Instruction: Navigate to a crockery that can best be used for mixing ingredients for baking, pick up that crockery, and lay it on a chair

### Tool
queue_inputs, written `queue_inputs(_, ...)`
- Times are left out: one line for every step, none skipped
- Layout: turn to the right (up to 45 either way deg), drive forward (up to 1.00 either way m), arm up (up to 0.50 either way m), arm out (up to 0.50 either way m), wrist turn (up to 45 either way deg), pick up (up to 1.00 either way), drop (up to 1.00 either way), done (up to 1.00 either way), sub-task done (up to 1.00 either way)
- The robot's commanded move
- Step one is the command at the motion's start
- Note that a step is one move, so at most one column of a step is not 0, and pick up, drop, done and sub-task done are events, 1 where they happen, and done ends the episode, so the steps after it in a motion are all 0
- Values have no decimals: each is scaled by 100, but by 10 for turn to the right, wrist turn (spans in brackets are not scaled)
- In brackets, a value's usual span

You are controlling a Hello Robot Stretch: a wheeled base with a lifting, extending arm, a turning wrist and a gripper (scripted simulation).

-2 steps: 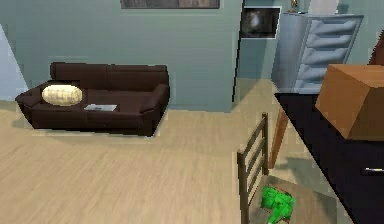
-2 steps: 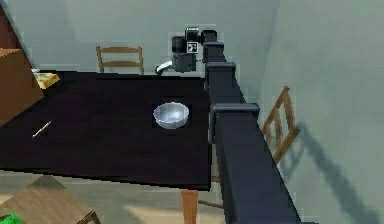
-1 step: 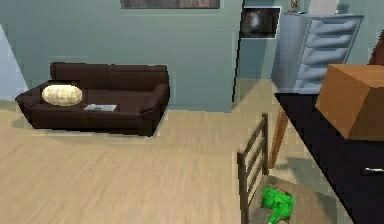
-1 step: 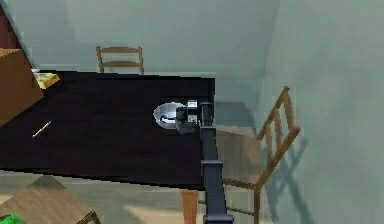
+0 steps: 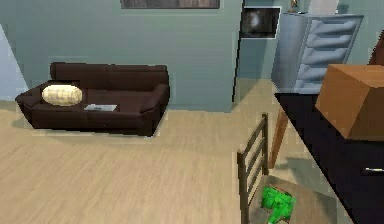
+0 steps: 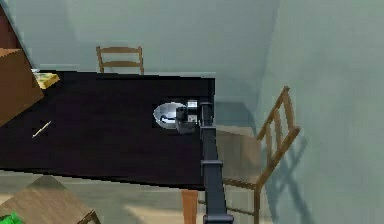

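Note:
A pale grey bowl [image 6: 164, 115] rests on the black table [image 6: 100, 130] near its right end in the arm side view. The dark arm rises from the bottom edge, and the gripper [image 6: 183, 119] sits at the bowl's right rim. With the bowl lying on the tabletop at the gripper's far end, I cannot tell whether it holds anything. One wooden chair [image 6: 268, 140] stands just past the table's right end, beside the arm. Another wooden chair [image 6: 120, 57] stands at the table's far side. A third wooden chair [image 5: 256, 152], with a green thing [image 5: 279, 205] on its seat, stands by the table [image 5: 330, 150] in the forward view.
A cardboard box [image 5: 352, 98] sits on the table, seen again as the box [image 6: 12, 85] at the arm side view's left, with a yellow item [image 6: 45, 78] and a thin stick [image 6: 42, 128] nearby. A dark brown sofa [image 5: 100, 95] with a cream cushion [image 5: 62, 95] lines the far wall. Open wood floor lies ahead.

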Motion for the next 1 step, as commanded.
queue_inputs(0, 0, 10, 0, 0, 0, 0, 0, 0)
